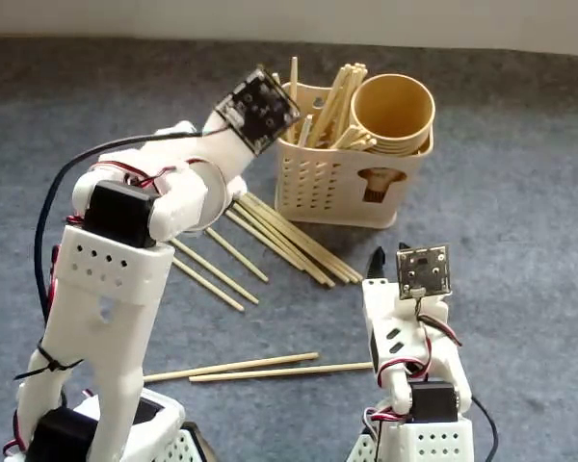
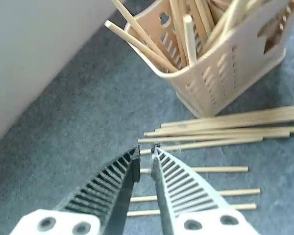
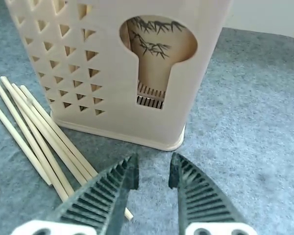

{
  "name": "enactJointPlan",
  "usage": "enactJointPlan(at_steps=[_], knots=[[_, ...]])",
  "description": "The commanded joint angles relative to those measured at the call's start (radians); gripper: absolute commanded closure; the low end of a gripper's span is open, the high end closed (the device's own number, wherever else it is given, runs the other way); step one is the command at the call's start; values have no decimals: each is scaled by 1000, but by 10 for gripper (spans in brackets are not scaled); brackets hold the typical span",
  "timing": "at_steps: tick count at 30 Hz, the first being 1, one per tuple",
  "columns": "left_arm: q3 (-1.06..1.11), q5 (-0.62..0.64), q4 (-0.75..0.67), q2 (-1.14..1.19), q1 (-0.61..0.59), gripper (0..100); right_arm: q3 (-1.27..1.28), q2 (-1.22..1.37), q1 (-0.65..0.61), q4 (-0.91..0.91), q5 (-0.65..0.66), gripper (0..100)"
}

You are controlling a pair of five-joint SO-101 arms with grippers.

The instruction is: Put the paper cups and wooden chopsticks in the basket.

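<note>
A beige plastic basket (image 1: pixel 339 183) stands on the grey carpet with stacked paper cups (image 1: pixel 393 115) and several wooden chopsticks (image 1: pixel 329 94) upright in it. More chopsticks (image 1: pixel 287 237) lie in a bundle in front of it, a few (image 1: pixel 210 269) to the left, and two (image 1: pixel 260 367) near the arms' bases. My left gripper (image 2: pixel 146 151) hovers nearly closed and empty above the loose chopsticks (image 2: pixel 220 132), beside the basket (image 2: pixel 225 73). My right gripper (image 3: pixel 152 169) is open and empty, low in front of the basket (image 3: pixel 103 63), to the right of the bundle (image 3: pixel 39 132).
Grey carpet covers the whole work area, with bare room to the right of the basket. A pale wall (image 2: pixel 34 58) runs along the back. The left arm's body (image 1: pixel 125 250) leans over the left-hand chopsticks.
</note>
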Motion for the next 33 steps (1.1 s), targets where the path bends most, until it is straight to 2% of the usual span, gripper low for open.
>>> enactJointPlan(at_steps=[1,6,8,10,14,22,26,33], knots=[[61,-166,75,-7,-51,944,-2,-10,5,-30,11,880],[211,-356,91,-5,-110,936,-2,-10,5,-30,11,880],[283,-420,86,-5,-124,893,-2,-10,5,-30,11,880],[343,-468,86,-4,-127,865,-2,-10,5,-30,11,880],[417,-560,86,-4,-127,877,-1,-10,5,-30,11,880],[467,-597,28,94,-127,878,-1,-10,5,-30,11,880],[458,-678,23,205,-127,878,-1,-10,5,-30,11,880],[452,-686,-60,329,-127,878,-1,-10,5,-30,11,880]])
